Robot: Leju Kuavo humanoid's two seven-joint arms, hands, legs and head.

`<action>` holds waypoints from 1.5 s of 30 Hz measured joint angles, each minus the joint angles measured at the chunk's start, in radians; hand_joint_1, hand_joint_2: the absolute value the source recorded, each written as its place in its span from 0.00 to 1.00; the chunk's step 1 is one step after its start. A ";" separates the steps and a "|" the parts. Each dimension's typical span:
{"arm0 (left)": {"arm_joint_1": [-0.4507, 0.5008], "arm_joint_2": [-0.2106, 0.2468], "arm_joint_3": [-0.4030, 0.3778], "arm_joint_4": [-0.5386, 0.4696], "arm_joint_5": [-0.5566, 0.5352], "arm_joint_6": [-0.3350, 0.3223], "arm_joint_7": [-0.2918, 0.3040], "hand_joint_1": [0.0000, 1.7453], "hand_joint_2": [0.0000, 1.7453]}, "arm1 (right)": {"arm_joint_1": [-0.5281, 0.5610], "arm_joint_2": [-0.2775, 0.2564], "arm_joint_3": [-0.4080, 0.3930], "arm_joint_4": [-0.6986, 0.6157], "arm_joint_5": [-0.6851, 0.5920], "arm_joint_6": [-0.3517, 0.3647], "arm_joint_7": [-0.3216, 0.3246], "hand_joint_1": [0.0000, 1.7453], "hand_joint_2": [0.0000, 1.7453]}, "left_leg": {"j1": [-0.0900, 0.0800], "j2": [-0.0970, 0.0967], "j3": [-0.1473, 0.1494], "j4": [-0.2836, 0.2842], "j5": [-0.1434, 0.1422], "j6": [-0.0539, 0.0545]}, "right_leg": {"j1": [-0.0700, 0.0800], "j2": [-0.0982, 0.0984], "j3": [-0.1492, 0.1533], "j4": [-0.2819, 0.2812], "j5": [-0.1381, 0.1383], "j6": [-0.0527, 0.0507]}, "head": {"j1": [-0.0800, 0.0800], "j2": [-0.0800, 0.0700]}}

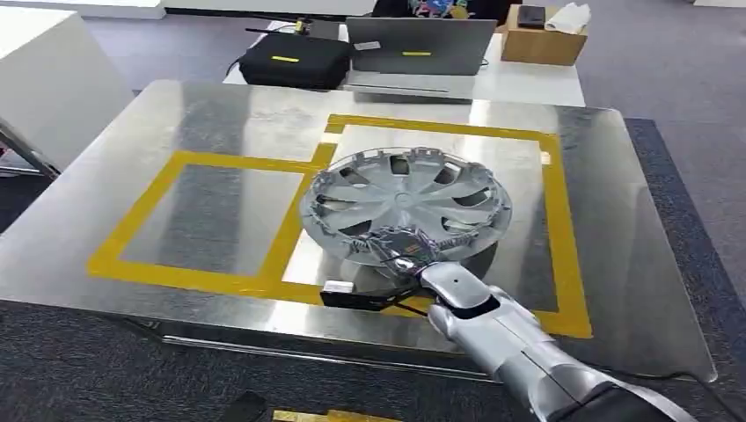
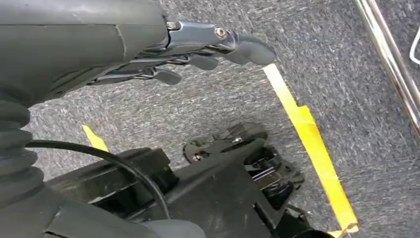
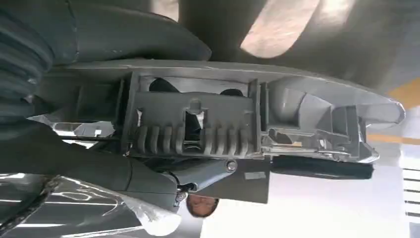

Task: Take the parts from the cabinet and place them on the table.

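The right hand (image 1: 409, 255) grips the wheel cover (image 1: 406, 200) at its rim, low over the table (image 1: 220, 114), release pending; the left hand (image 2: 198, 47) hangs empty, fingers (image 2: 252, 49) loosely extended.

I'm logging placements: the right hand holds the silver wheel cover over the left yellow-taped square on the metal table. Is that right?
Not quite. The head view shows the right hand holding the silver wheel cover over the right yellow-taped square on the metal table, not the left one, which the cover barely reaches.
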 joint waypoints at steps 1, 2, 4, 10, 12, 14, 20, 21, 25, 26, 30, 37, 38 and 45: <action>0.001 0.000 0.001 0.000 0.002 -0.002 -0.002 0.00 1.00 | 0.005 0.000 0.007 -0.005 -0.007 0.001 0.014 1.00 1.00 | 0.000 0.000 0.000 0.000 0.000 0.000 | 0.000 -0.001 0.000 0.000 0.000 0.000 | 0.000 0.000; 0.003 0.001 0.003 0.000 0.008 -0.003 -0.003 0.00 1.00 | 0.008 -0.001 0.012 -0.008 -0.015 0.004 0.031 1.00 1.00 | 0.000 0.000 0.000 0.000 0.000 0.000 | 0.000 -0.001 0.000 0.000 -0.001 -0.001 | 0.000 0.000; 0.009 0.002 0.010 0.000 0.017 -0.007 -0.007 0.00 1.00 | 0.013 -0.006 0.015 -0.013 -0.023 0.012 0.063 0.00 0.00 | 0.000 0.000 0.000 -0.001 0.000 0.000 | 0.000 -0.001 0.000 0.000 -0.001 -0.001 | 0.000 0.000; 0.031 0.008 0.035 0.000 0.030 -0.015 -0.040 0.00 0.00 | 0.051 -0.062 0.017 -0.084 -0.079 0.072 0.094 0.00 0.00 | 0.000 -0.002 0.000 -0.001 0.000 0.000 | 0.000 -0.002 0.001 0.000 -0.001 0.000 | 0.000 0.000; 0.034 0.009 0.047 0.000 0.033 -0.016 -0.045 0.00 0.00 | 0.073 -0.082 0.016 -0.131 -0.123 0.099 0.083 0.00 0.00 | 0.000 -0.002 0.000 -0.001 0.000 0.000 | 0.000 -0.003 0.001 -0.001 -0.001 0.000 | 0.000 0.000; 0.038 0.010 0.061 0.000 0.037 -0.017 -0.053 0.00 0.00 | 0.107 -0.105 0.016 -0.193 -0.183 0.142 0.069 0.00 0.00 | 0.000 -0.003 0.000 -0.001 -0.001 0.001 | 0.000 -0.003 0.001 -0.001 -0.001 0.000 | 0.000 0.000; 0.046 0.014 0.091 0.000 0.039 -0.017 -0.060 0.00 0.00 | 0.170 -0.154 0.023 -0.314 -0.234 0.192 0.071 0.00 0.00 | -0.001 -0.003 -0.001 -0.001 -0.002 0.001 | 0.000 -0.003 0.000 -0.001 -0.002 0.001 | 0.000 0.000; 0.046 0.014 0.093 0.000 0.039 -0.017 -0.060 0.00 0.00 | 0.175 -0.159 0.024 -0.325 -0.234 0.193 0.071 0.00 0.00 | 0.000 -0.003 -0.001 -0.001 -0.002 0.001 | 0.000 -0.003 0.000 -0.001 -0.002 0.001 | 0.000 0.000; 0.046 0.015 0.100 0.000 0.040 -0.017 -0.060 0.00 0.00 | 0.188 -0.172 0.030 -0.356 -0.236 0.194 0.071 0.00 0.00 | 0.000 -0.003 -0.001 -0.001 -0.002 0.001 | 0.000 -0.003 0.000 -0.001 -0.002 0.001 | 0.000 0.000; 0.046 0.015 0.101 0.000 0.040 -0.017 -0.060 0.00 0.00 | 0.188 -0.175 0.031 -0.360 -0.238 0.197 0.073 0.00 0.00 | 0.000 -0.003 -0.001 -0.001 -0.002 0.001 | 0.000 -0.003 0.000 -0.001 -0.002 0.001 | 0.000 0.000; 0.047 0.015 0.116 0.000 0.048 -0.017 -0.068 0.00 0.00 | 0.193 -0.197 0.039 -0.387 -0.244 0.212 0.116 0.00 0.00 | 0.000 -0.003 -0.001 -0.001 -0.002 0.001 | 0.000 -0.003 0.000 -0.001 -0.002 0.001 | 0.000 0.000; 0.054 0.009 0.167 0.000 0.081 -0.015 -0.098 0.00 0.00 | 0.357 -0.379 0.025 -0.690 -0.428 0.192 0.036 0.00 0.00 | -0.001 -0.009 -0.001 0.000 -0.004 0.004 | -0.001 -0.011 0.003 -0.004 -0.005 0.004 | 0.000 0.000; 0.056 0.008 0.176 0.000 0.089 -0.014 -0.103 0.00 0.00 | 0.416 -0.411 0.011 -0.761 -0.434 0.151 0.035 0.00 0.00 | -0.002 -0.011 0.000 0.000 -0.006 0.006 | -0.001 -0.014 0.005 -0.004 -0.008 0.006 | 0.000 0.000; 0.084 -0.019 0.247 0.000 0.112 0.010 -0.129 0.00 0.00 | 0.954 -0.321 -0.441 -1.157 -0.456 -0.357 -0.110 0.00 0.00 | 0.000 -0.007 0.028 -0.032 0.006 0.034 | -0.004 -0.013 0.016 -0.010 -0.028 0.031 | 0.001 0.000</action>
